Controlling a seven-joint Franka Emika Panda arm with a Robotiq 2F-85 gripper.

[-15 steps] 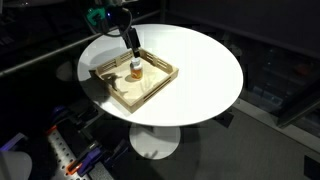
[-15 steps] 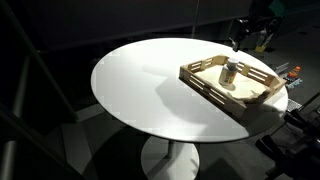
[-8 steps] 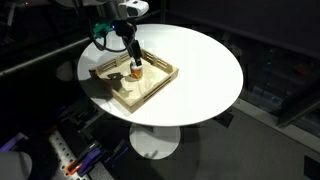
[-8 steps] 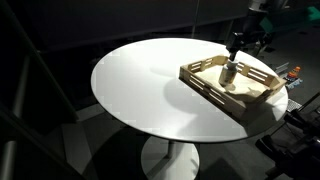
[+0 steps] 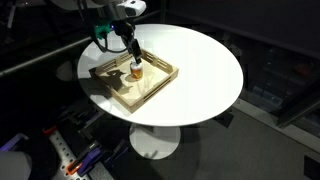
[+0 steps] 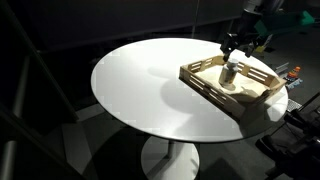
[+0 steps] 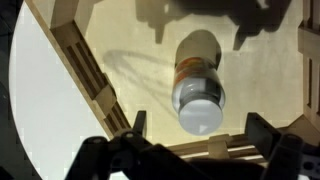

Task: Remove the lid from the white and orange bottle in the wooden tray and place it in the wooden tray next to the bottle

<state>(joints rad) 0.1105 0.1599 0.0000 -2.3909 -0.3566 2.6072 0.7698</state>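
1. A round white counter (image 5: 200, 70) is carried on a white pedestal (image 5: 155, 143).
2. The counter top is brightly lit.
3. Beyond the counter's edges, the floor (image 5: 255, 150) and surroundings are left dark.

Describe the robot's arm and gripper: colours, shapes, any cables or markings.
The arm has rounded white links, with a teal-green part near the wrist. The gripper below it is black and slim. In the wrist view its two fingers are black and blocky. Cables and markings are too small to tell.

Distant exterior views share the wooden tray (image 5: 143, 88) — wrist close overhead.
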